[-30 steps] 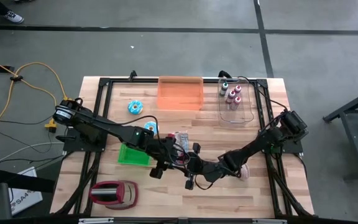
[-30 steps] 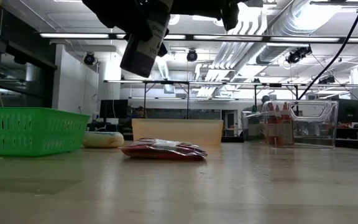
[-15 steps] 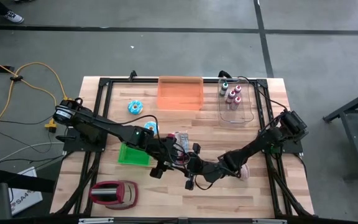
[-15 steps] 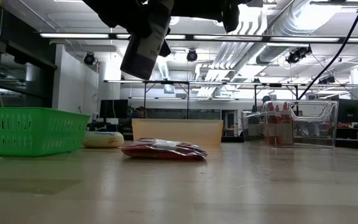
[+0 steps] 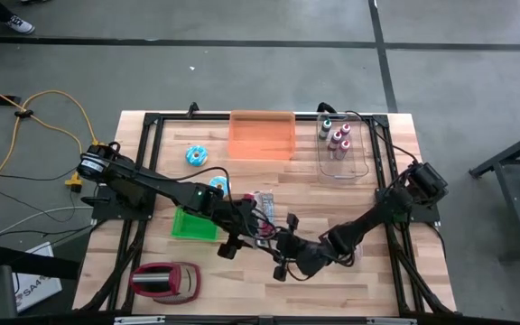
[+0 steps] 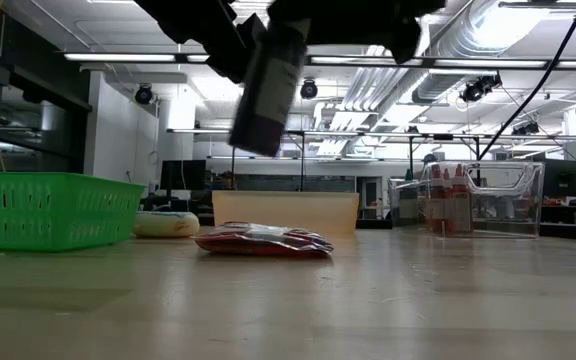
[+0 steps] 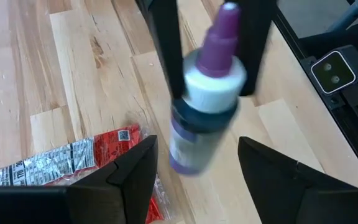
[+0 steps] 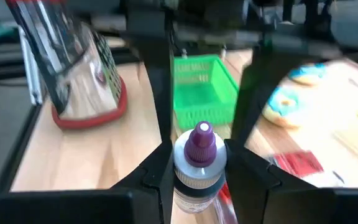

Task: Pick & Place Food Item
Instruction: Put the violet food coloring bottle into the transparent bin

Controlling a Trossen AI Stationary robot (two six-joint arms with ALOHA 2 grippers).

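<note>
Right pincer is clamped on a purple-capped bottle, carried in the air above the table near the middle front. Left pincer sits just left of it, fingers apart, holding nothing. Pick looks done; placing is left. Red food packet lies flat, untouched.

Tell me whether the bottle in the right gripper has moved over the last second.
Yes. In the low view the bottle, shut in the right gripper, has shifted rightward, from left of the tan bin to above it.
</note>
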